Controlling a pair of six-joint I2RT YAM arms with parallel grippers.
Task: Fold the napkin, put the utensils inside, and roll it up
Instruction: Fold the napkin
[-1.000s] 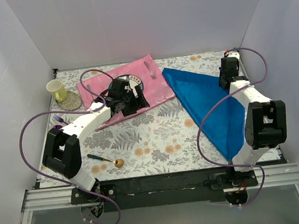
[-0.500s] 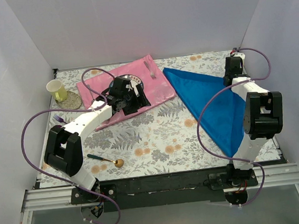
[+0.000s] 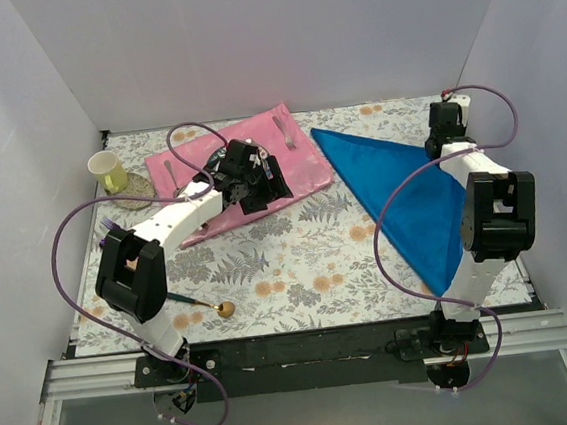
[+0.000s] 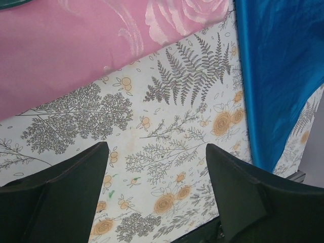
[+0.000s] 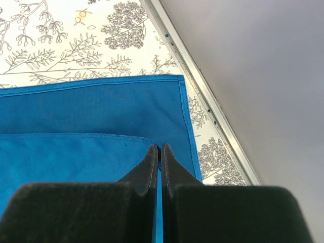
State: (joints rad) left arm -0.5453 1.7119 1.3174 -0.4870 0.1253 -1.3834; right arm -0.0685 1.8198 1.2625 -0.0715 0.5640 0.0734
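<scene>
Napkin folded into a triangle, one corner pinched by the right gripper.

Royal-blue napkin (image 3: 405,196) lies at the right of the overhead view on the floral tablecloth (image 3: 288,257), its long edge running from upper centre down to the lower right. The right gripper (image 5: 159,148) sits at the cloth's upper-right corner. Its jaws are pressed together with a sliver of blue between them, on the edge of the folded-over top layer. The left gripper (image 4: 157,164) hangs above the lower edge of the pink placemat (image 3: 304,165) with its jaws spread wide and nothing between them. The gold-bowled spoon (image 3: 212,306) rests alone at the lower left, well apart from the napkin. A silver fork (image 3: 283,130) lies on the placemat's upper part. A yellow cup (image 3: 109,171) stands beside a round coaster (image 3: 137,191) at the upper left.
</scene>
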